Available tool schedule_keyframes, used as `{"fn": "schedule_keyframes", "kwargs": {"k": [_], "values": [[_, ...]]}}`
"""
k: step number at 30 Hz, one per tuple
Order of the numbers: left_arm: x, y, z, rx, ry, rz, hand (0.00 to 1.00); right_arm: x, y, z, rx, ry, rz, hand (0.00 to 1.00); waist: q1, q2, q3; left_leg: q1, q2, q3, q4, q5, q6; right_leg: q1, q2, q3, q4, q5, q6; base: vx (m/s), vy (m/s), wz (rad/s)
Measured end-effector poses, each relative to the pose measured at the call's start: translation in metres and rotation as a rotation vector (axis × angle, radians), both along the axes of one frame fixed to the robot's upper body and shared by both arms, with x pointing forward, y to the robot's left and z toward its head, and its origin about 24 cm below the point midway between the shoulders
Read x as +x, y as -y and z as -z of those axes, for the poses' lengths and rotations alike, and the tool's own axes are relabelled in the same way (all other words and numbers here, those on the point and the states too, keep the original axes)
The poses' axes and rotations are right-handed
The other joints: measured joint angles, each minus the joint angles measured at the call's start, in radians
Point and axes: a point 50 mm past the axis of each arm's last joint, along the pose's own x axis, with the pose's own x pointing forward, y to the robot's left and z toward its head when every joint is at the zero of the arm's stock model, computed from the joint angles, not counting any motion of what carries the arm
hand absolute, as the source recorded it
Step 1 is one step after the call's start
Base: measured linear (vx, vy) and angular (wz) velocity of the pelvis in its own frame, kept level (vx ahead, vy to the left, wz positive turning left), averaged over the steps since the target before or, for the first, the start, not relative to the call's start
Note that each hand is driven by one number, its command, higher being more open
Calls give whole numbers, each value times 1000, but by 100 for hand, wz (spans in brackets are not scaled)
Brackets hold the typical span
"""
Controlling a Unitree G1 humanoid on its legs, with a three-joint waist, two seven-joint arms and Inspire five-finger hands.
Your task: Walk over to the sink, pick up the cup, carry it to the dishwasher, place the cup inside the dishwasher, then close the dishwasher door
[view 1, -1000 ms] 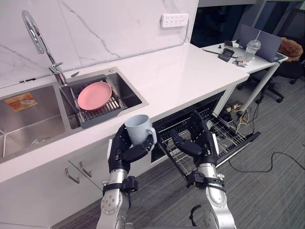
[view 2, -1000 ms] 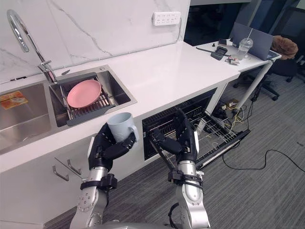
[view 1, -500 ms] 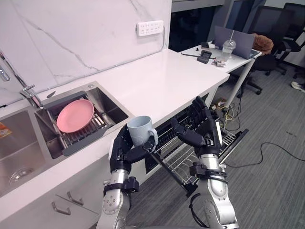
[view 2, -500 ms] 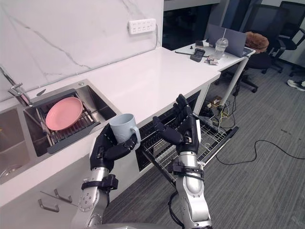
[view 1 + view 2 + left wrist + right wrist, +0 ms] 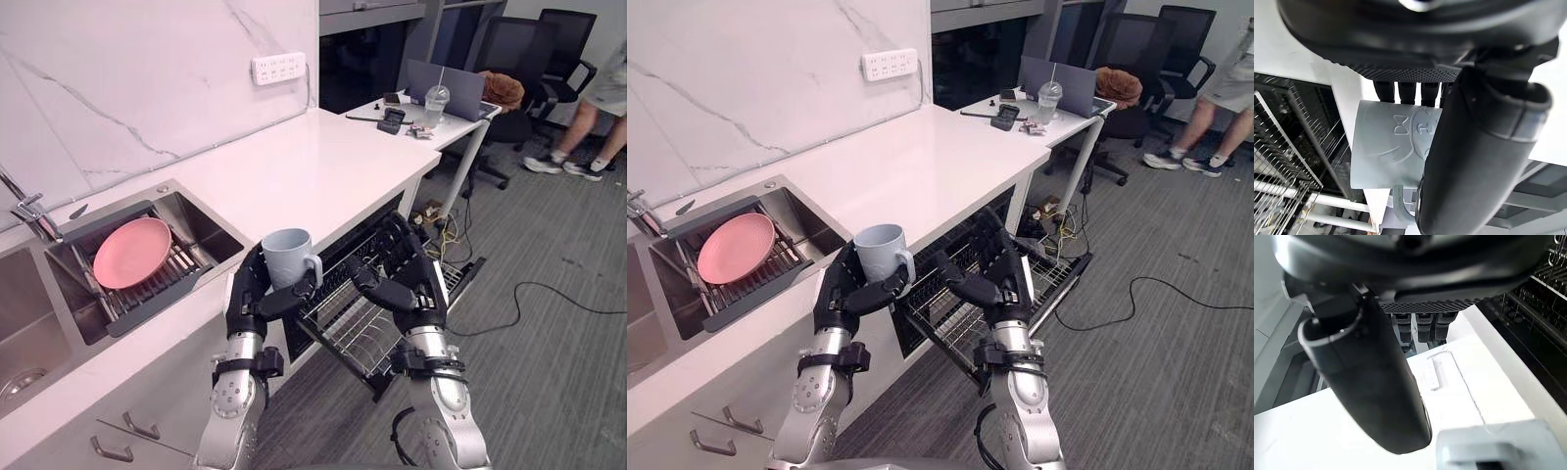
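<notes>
The left hand (image 5: 257, 299) was closed round the pale blue cup (image 5: 289, 257), with the fingers behind its wall and the thumb across the front. In the left wrist view the thumb (image 5: 1474, 161) lay pressed against the side of the cup (image 5: 1391, 152). The cup stood upright in the air, mouth up and handle to the right. It was over the near edge of the white counter (image 5: 304, 171) and just left of the open dishwasher (image 5: 364, 331), whose wire rack was pulled out below the counter.

The right hand (image 5: 402, 279) hung over that rack with its fingers loosely spread, holding nothing. It was near the cup but apart from it.

To the left, a pink plate (image 5: 132, 253) lay on a dark drainer in the sink (image 5: 211, 227). A white socket strip (image 5: 278, 68) sat on the marble wall. At the far right stood a desk (image 5: 460, 110) with a laptop and a lidded plastic cup, and a person's legs (image 5: 593, 132) were beyond it.
</notes>
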Motion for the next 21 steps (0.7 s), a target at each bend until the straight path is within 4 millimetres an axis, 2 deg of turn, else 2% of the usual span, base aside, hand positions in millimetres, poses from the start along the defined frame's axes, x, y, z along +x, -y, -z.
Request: {"fn": "schedule_keyframes", "kwargs": {"k": [7, 12, 21], "values": [[5, 1, 2, 8, -8, -1, 30, -2, -15, 0, -1, 9, -94, 90, -2, 0, 0, -11, -11, -1, 1, 6, 5, -5, -10, 2, -11, 9, 7, -10, 4, 0], [9, 2, -2, 10, 7, -5, 30, 4, -22, -4, 8, 28, -136, 90, -5, 0, 0, -16, -12, -6, 0, 8, 8, -8, -10, 0, -12, 10, 7, -3, -3, 1], [13, 17, -8, 28, 38, 61, 30, 8, -33, -7, -2, 41, -181, 90, -7, -2, -2, -18, -16, -11, -27, 24, 10, -18, -12, -5, -12, 10, 6, 0, -1, 0]]}}
